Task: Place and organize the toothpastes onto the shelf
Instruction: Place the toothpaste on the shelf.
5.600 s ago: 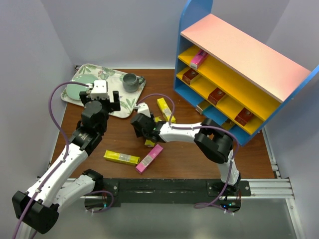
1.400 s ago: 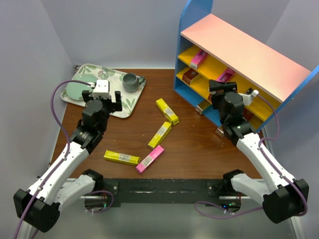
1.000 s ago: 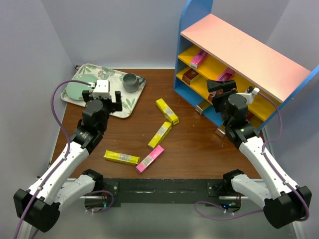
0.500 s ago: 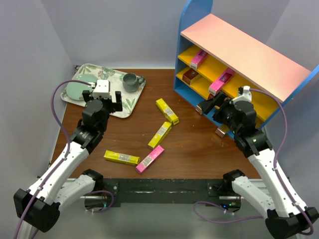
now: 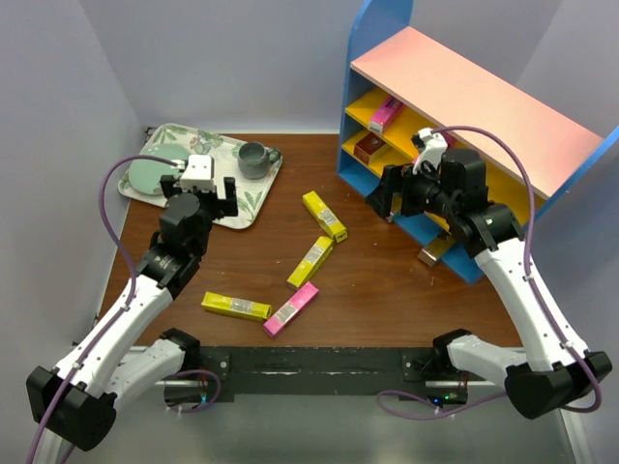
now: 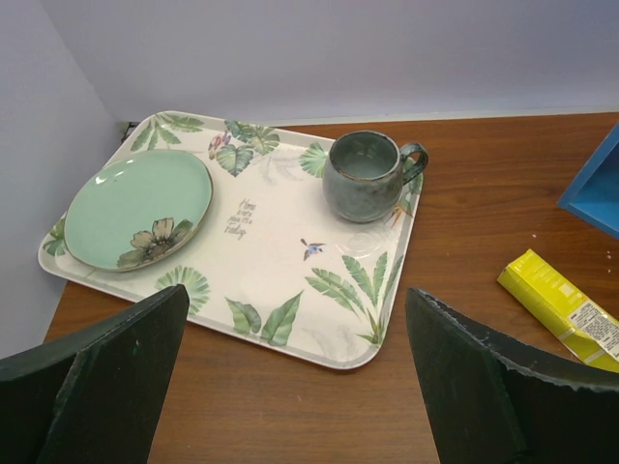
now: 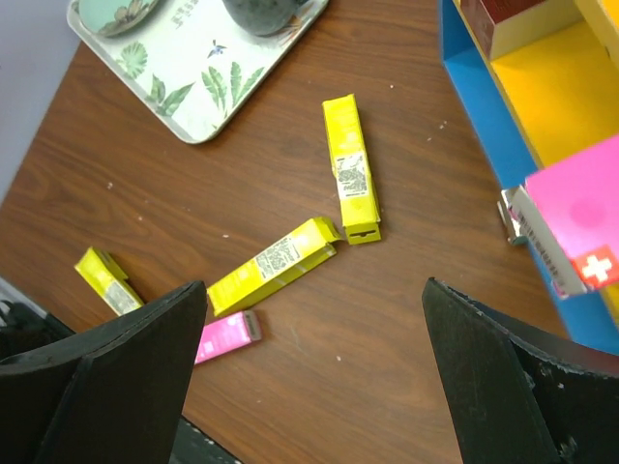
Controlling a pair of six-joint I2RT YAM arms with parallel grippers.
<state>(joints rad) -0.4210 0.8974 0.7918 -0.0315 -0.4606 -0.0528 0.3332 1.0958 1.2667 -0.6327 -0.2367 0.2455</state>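
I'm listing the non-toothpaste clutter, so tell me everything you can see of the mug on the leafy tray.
The round-bodied grey-green glazed ceramic mug stands upright and looks empty, with one loop handle turned to the right in the left wrist view. It rests on the white rectangular tray printed with green leaves, by its far right corner, apart from the pale green round plate. Nothing else touches it.

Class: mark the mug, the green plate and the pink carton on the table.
mug (image 6: 363,193), left wrist view, outer wall
green plate (image 6: 131,198), left wrist view, centre
pink carton (image 5: 291,308), top external view, top face
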